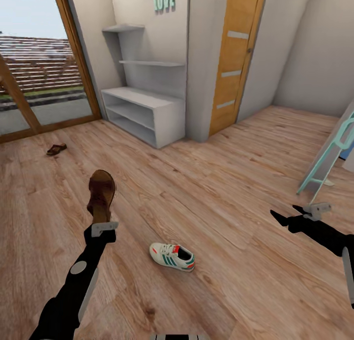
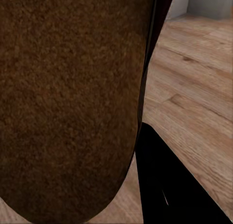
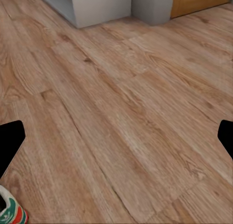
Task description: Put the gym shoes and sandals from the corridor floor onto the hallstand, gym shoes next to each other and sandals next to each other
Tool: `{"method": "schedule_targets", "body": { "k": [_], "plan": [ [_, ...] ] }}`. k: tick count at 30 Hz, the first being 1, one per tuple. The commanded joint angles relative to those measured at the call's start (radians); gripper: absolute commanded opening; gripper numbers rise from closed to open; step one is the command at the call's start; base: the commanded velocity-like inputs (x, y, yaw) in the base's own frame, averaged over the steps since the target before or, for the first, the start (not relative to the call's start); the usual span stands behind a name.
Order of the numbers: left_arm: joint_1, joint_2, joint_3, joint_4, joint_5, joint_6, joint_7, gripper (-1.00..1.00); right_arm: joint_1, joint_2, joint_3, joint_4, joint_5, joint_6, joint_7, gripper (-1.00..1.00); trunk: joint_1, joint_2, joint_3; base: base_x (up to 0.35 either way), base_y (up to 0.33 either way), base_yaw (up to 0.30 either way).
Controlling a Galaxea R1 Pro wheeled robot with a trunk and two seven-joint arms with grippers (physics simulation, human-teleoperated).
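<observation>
At left of centre in the head view, left gripper (image 1: 101, 213) is clamped on a sandal (image 1: 101, 193), raised off the corridor floor (image 1: 221, 182); its fingers are hidden behind the sole. Far left, second sandal (image 1: 56, 149) lies flat. Bottom centre, one gym shoe (image 1: 172, 256) rests on the planks. Upper centre, hallstand (image 1: 142, 108) shelves sit bare. Right edge, right gripper (image 1: 285, 215) spread wide, holding nothing, fingertips hard to make out.
</observation>
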Motion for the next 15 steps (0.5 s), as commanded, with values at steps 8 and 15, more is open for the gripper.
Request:
{"method": "schedule_targets", "body": {
  "k": [8,15],
  "plan": [
    [0.001,-0.011,-0.005,0.003,-0.011,-0.004,0.008,-1.00,-0.001,0.000,-0.016,-0.001,0.008,0.004,0.008,1.00,0.000,0.000,-0.001,0.000,0.000,0.279],
    [0.002,-0.016,-0.009,0.013,-0.015,-0.005,0.002,-1.00,-0.001,0.000,-0.022,-0.001,0.008,0.004,0.008,1.00,0.000,0.000,-0.001,0.000,0.000,0.279]
  ]
}}
